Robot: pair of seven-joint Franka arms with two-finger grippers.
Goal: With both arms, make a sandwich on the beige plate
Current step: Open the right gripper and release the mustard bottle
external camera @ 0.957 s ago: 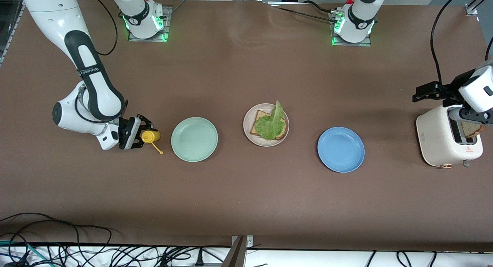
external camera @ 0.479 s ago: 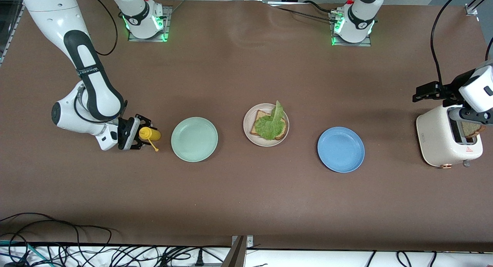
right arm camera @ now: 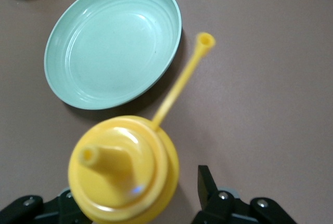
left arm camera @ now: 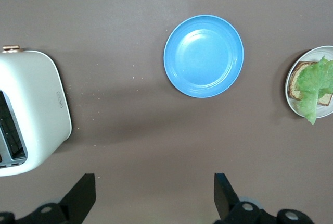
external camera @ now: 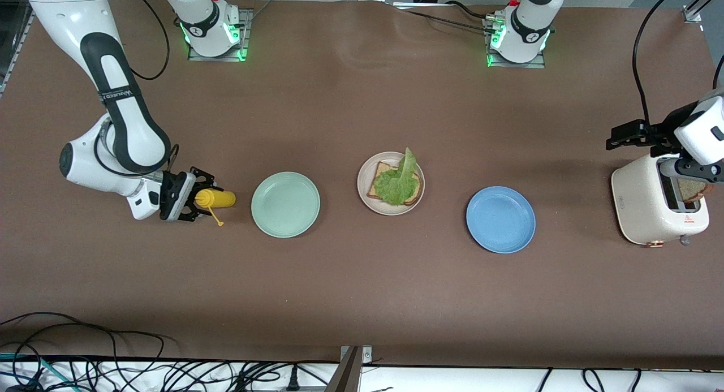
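Brown and flat, the table (external camera: 362,279) has a soft, dull top with a few small crumbs on it; black wires lie in a tangle along the edge nearest the front camera.

Three round plates sit in a row; the beige plate (external camera: 391,183) is the middle one, smooth and pale with a low rim. On it lies the sandwich (external camera: 396,184): one square brown slice of bread with a crinkly green lettuce leaf on top, and no second slice on it. The mint green plate (external camera: 285,204) is toward the right arm's end; the blue plate (external camera: 500,219) is toward the left arm's end. A cream toaster (external camera: 659,202) with round corners stands at the left arm's end, with a brown slice in its slot.

The right gripper (external camera: 189,198) is low by a shiny yellow squeeze bottle (external camera: 215,198) just beside the mint green plate; its fingers are spread on either side of the bottle, and I cannot tell if they press it. The sandwich is well apart from it, past the mint green plate.

The left gripper (left arm camera: 154,195) waits wide open and empty, up above the table by the toaster; the sandwich is well apart from it, past the blue plate.
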